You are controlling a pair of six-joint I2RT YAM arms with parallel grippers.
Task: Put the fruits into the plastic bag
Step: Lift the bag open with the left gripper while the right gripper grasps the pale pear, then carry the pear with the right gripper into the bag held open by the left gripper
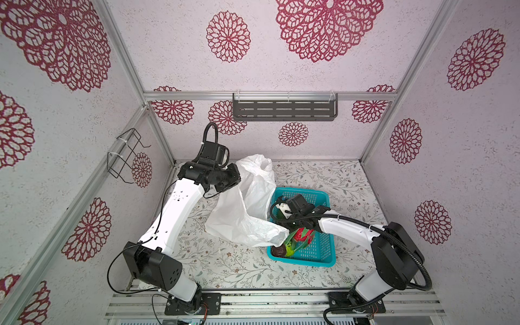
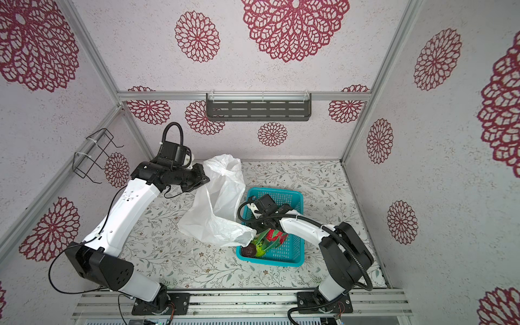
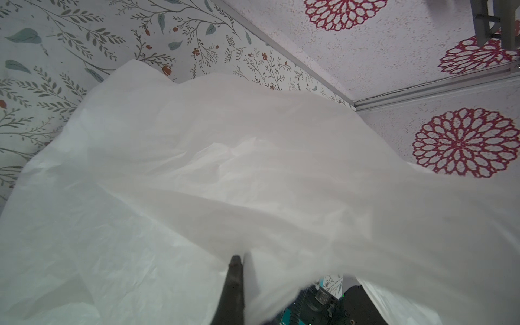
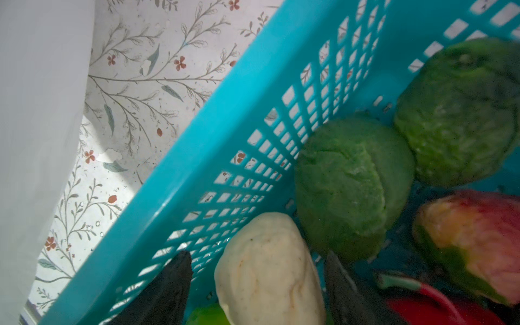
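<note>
Inside the teal basket (image 4: 197, 135), the right gripper (image 4: 256, 257) stands open, the pale fruit (image 4: 267, 281) between its jaws; beside the basket the left gripper (image 3: 239, 260) is closed tight on the raised edge of the plastic bag (image 3: 253, 168)

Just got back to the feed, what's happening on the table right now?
The left gripper is shut on the plastic bag, holding its top raised beside the teal basket. The right gripper is down inside the basket, jaws open on either side of a pale fruit, not clamped yet. Two avocados, the dragon fruit and a red-orange fruit lie in the basket; no fruit shows in the bag.
</note>
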